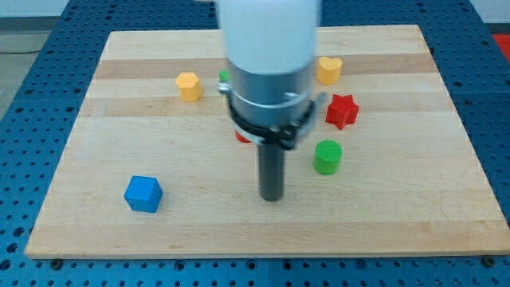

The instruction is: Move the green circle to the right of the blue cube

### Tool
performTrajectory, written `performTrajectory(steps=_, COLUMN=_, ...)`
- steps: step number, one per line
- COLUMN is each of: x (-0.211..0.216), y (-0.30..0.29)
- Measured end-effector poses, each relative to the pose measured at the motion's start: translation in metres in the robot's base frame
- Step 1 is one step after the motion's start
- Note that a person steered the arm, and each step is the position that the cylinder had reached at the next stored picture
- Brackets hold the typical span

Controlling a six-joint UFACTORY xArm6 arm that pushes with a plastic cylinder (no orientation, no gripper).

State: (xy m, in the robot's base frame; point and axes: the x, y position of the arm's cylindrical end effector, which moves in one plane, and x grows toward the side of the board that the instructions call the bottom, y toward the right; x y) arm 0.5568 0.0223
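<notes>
A: How does the arm look?
B: A wide white cylinder on top, then a silver metal ring with a black clamp. Below it, a dark straight rod ends in my tip (272, 198).

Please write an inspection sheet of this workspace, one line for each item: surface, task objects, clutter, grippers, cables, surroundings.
Surface: wooden board, flat, lying on a blue perforated table.
Job's things: green circle right of centre; blue cube near the view's bottom left, far apart from it.
Clutter: yellow block and yellow heart near the top; red star; a red piece and a green piece mostly hidden behind the arm.
Grippers: none; my tip stands left of the green circle, not touching it.
Cables: a thin dark one at the upper left edge, beyond the table.
Surroundings: grey floor seen beyond the blue table at the top left.
</notes>
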Motion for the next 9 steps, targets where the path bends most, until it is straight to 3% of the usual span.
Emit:
performTrajectory(steps=1, x=0.002, y=0.058)
performTrajectory(steps=2, x=-0.022, y=0.108)
performTrajectory(steps=3, x=-0.055, y=0.118)
performTrajectory(steps=6, x=-0.069, y=0.050)
performTrajectory(steps=9, x=-0.037, y=0.006)
